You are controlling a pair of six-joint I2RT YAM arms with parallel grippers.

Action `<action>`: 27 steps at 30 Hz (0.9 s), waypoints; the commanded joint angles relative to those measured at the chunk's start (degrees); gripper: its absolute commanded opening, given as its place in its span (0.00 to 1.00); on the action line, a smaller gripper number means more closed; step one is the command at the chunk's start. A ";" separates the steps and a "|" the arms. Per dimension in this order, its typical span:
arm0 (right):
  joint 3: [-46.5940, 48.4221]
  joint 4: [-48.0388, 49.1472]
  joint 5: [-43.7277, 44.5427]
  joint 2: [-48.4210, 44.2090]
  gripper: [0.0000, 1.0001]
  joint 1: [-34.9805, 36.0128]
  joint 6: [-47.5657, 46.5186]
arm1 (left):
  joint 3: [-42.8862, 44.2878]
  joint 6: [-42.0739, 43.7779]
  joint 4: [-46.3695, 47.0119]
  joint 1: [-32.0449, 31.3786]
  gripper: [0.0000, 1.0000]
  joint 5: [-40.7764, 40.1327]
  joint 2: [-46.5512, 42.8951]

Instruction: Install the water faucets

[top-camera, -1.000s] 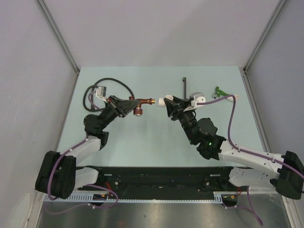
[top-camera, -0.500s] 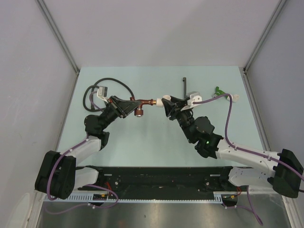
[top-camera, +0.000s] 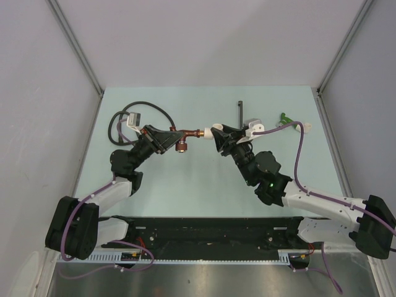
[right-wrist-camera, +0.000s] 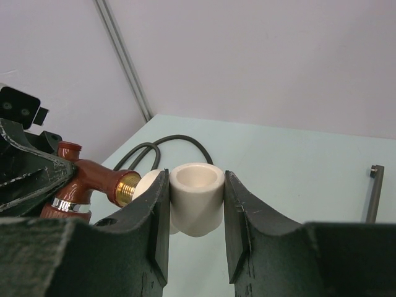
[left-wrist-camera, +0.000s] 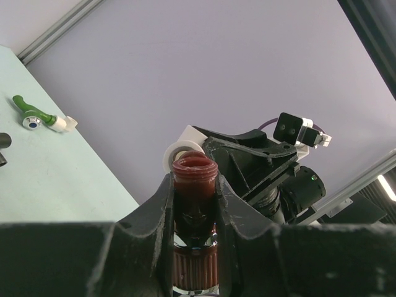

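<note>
The copper faucet (top-camera: 184,134) hangs above the middle of the desk (top-camera: 185,185), clamped in the left tool (top-camera: 172,134); in the left wrist view both fingers press on its dark red body (left-wrist-camera: 195,179), whose open round mouth rises just past the fingertips; its brass threaded end points at the right arm. The right tool (top-camera: 221,135) is closed tight on a white elbow fitting (right-wrist-camera: 197,198), a finger flat against each side and one open mouth facing up between them; the brass end meets the fitting's side mouth, touching it in the right wrist view, though I cannot tell whether any thread has gone in; from above, faucet and fitting form one line between the two tools.

The green faucet (top-camera: 284,118), with its own white fitting, lies on the desk towards the far right corner, well apart from both tools; a thin black rod (top-camera: 240,111) lies just behind the right tool; a coiled black hose (right-wrist-camera: 179,138) lies at the far left, behind the left tool; nothing stands between the two held parts.
</note>
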 commanded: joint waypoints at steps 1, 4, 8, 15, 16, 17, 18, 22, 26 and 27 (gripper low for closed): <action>2.54 3.00 -0.97 -2.03 0.00 0.08 0.27 | 0.84 -0.21 19.15 -0.87 0.00 0.47 -1.21; 2.72 3.18 -1.06 -2.55 0.00 0.17 -0.87 | 0.84 -0.13 19.06 -0.95 0.00 0.64 -1.12; 2.89 2.57 -1.85 -3.25 0.00 0.25 -1.57 | 1.02 -0.12 18.80 -1.13 0.00 0.91 -0.77; 4.21 0.10 -4.13 -2.20 0.00 0.25 -2.80 | 1.37 -0.04 18.71 -1.31 0.00 1.43 -0.86; 4.38 -0.16 -4.48 -1.94 0.00 0.34 -2.89 | 1.37 -0.04 18.71 -1.39 0.00 1.43 -0.77; 4.56 -0.69 -4.49 -1.33 0.00 0.43 -3.15 | 1.46 -0.04 18.71 -1.48 0.00 1.35 -0.86; 4.82 -0.78 -4.57 -1.06 0.00 0.43 -3.24 | 1.37 0.05 18.71 -1.48 0.00 1.52 -0.86; 5.79 -1.92 -5.89 0.17 0.00 0.69 -3.25 | 1.55 0.05 18.71 -1.48 0.00 1.70 -1.03; 6.67 -2.89 -7.47 0.87 0.00 1.04 -3.24 | 1.46 0.14 18.71 -1.57 0.00 1.61 -0.95; 6.76 -3.06 -7.91 0.96 0.00 1.05 -3.24 | 1.46 0.14 18.71 -1.48 0.00 1.52 -1.03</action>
